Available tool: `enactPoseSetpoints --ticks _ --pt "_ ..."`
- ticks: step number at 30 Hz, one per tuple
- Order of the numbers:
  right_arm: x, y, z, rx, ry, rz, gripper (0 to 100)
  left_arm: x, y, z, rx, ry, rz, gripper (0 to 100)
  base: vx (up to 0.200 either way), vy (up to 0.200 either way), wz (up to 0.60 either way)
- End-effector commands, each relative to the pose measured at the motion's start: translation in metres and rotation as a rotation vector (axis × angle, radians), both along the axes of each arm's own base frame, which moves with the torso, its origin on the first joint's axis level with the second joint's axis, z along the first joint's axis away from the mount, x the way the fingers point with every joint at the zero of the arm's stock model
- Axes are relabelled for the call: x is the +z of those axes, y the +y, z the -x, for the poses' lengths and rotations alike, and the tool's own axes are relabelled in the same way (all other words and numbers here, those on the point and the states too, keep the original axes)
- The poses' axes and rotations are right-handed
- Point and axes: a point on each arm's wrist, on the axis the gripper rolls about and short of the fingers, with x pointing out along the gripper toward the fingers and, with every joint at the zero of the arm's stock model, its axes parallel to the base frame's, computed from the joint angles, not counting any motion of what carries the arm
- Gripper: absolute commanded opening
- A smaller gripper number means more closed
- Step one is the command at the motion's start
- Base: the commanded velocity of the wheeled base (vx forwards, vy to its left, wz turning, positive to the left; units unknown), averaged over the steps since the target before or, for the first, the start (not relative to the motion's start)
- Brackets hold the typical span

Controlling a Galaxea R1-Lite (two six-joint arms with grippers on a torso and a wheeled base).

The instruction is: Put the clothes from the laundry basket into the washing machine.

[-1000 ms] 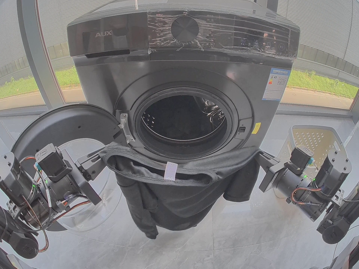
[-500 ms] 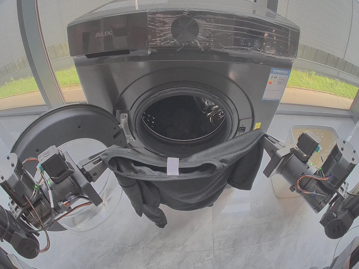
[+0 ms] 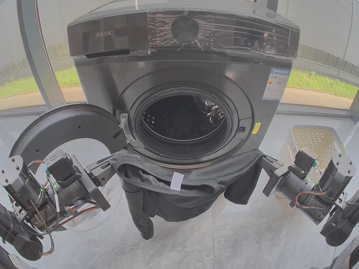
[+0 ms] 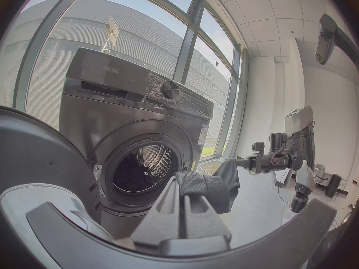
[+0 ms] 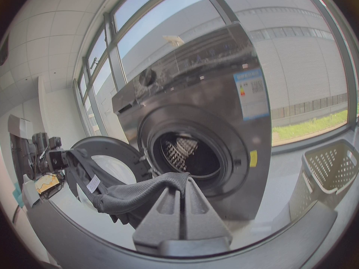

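A dark grey garment (image 3: 179, 191) with a white tag hangs stretched between both grippers, just below the open drum (image 3: 183, 122) of the washing machine (image 3: 179, 68). My left gripper (image 3: 112, 163) is shut on the garment's left end (image 4: 203, 185), near the door hinge. My right gripper (image 3: 261, 157) is shut on its right end (image 5: 164, 184), low beside the machine's right front. The garment's middle sags and its lower part hangs toward the floor. The laundry basket (image 3: 318, 141) stands on the floor at the right, behind my right arm.
The machine's round door (image 3: 63, 127) is swung open to the left, right behind my left arm. Glass walls and window frames stand behind the machine. Bare tiled floor (image 3: 232, 236) lies in front.
My left gripper has shifted right and slightly down toward the machine. My right gripper rose half a second ago and has come back down. The garment swung, its hanging part now lower.
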Motion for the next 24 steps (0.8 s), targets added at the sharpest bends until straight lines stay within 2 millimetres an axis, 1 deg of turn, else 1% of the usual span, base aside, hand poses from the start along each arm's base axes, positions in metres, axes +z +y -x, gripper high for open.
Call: enactPoseSetpoints --ticks 1,2,3,4,6,7,9,12,13,15,20,24 --pt "-0.025 0.007 -0.005 0.016 0.106 0.031 0 -0.001 -0.017 -0.014 -0.026 0.007 0.007 0 0.0 0.0 0.0" --pt "-0.025 0.007 -0.005 0.016 0.106 0.031 0 -0.001 -0.017 -0.014 -0.026 0.007 0.007 0 0.0 0.0 0.0" --pt "-0.038 0.012 -0.01 0.02 0.145 0.059 0 0.003 -0.025 -0.025 -0.031 -0.013 0.02 0 0.0 0.0 0.0" --pt "-0.043 0.014 -0.012 0.021 0.157 0.071 0 0.004 -0.028 -0.028 -0.033 -0.019 0.022 0 0.0 0.0 0.0" --pt "-0.043 0.014 -0.012 0.021 0.157 0.071 0 0.004 -0.028 -0.028 -0.033 -0.019 0.022 0 0.0 0.0 0.0" --pt "-0.049 0.026 -0.019 0.042 0.163 0.074 0 0.001 -0.032 -0.037 -0.022 -0.014 0.02 0 0.0 0.0 0.0" --pt "-0.047 0.033 -0.021 0.053 0.15 0.066 0 -0.001 -0.034 -0.039 -0.022 -0.006 0.014 0 0.0 0.0 0.0" --pt "-0.051 0.041 -0.021 0.073 0.152 0.074 0 -0.003 -0.038 -0.041 -0.025 -0.006 0.009 0 0.0 0.0 0.0" --pt "-0.052 0.044 -0.019 0.085 0.156 0.074 100 -0.003 -0.038 -0.042 -0.024 -0.006 0.011 0 0.0 0.0 0.0" --pt "-0.054 0.046 -0.017 0.097 0.164 0.082 100 -0.002 -0.039 -0.043 -0.015 -0.009 0.013 0 0.0 0.0 0.0" --pt "-0.065 0.054 -0.023 0.11 0.169 0.123 100 0.001 -0.043 -0.048 -0.003 -0.024 0.029 0 0.0 0.0 0.0" --pt "-0.082 0.061 -0.032 0.11 0.187 0.166 100 0.003 -0.048 -0.056 0.016 -0.034 0.039 0 0.0 0.0 0.0"
